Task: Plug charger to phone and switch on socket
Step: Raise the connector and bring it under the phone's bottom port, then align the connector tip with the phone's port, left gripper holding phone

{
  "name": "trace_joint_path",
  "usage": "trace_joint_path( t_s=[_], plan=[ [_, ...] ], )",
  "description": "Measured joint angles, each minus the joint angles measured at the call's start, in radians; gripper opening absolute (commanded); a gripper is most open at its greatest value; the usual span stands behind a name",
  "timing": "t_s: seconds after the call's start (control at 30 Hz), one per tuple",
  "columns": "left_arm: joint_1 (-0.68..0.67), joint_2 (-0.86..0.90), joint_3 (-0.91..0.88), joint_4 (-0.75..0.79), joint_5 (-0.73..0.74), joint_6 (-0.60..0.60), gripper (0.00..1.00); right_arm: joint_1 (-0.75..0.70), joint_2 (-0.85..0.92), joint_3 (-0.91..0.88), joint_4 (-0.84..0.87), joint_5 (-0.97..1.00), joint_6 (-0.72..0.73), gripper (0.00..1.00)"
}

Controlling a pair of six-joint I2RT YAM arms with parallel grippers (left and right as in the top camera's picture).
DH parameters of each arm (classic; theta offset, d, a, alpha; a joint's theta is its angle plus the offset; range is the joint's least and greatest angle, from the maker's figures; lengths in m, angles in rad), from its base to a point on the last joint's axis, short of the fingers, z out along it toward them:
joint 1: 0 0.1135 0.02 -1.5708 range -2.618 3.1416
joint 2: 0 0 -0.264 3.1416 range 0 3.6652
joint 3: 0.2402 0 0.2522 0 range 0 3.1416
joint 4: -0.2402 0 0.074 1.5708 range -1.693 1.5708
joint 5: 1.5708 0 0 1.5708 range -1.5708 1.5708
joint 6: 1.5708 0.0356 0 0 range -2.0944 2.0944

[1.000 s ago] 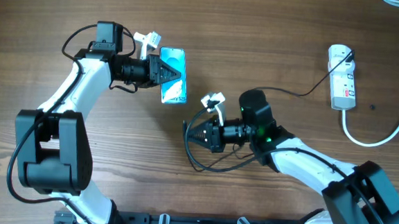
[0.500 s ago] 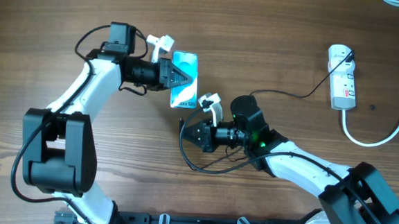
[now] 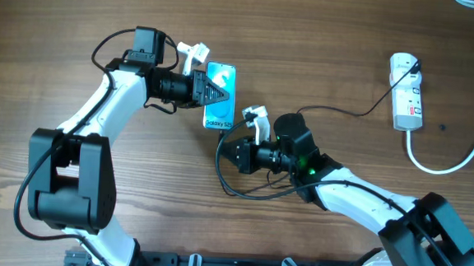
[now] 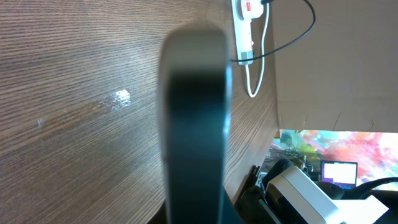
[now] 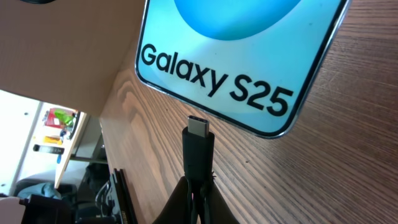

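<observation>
Phone (image 3: 219, 115) sat clamped in my left gripper (image 3: 218, 89), whose jaws were closed on its upper half, screen facing up in the overhead view and the end with the small text pointing away from that gripper toward the right arm. From the left wrist camera I saw the phone (image 4: 194, 124) only edge-on and blurred, right between the fingers. My right gripper (image 3: 225, 154) was pinched tight on the charger (image 3: 241, 193) just behind its plug, the black cable looping out beneath and behind it. In the right wrist view the plug tip (image 5: 199, 127) stuck straight out ahead of the right gripper (image 5: 198, 186), just short of the phone's (image 5: 249, 37) bottom edge and not inserted. I could not tell whether it lined up with the port. The socket (image 3: 407, 92) lay well behind the right gripper on the wooden table (image 3: 350, 41), a black plug in it and its white cord (image 3: 467, 139) curling off beside it.
</observation>
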Motion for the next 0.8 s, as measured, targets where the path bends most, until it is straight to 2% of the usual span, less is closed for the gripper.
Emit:
trace_joint_path(
  t_s=[0.4,0.8],
  plan=[
    [0.0,0.0,0.0,0.005,0.0,-0.008,0.04,0.008,0.0,0.0,0.0,-0.005,0.091,0.04],
    [-0.004,0.0,0.0,0.018,0.0,0.014,0.04,0.043,0.0,0.0,0.0,0.007,0.097,0.04]
  ],
)
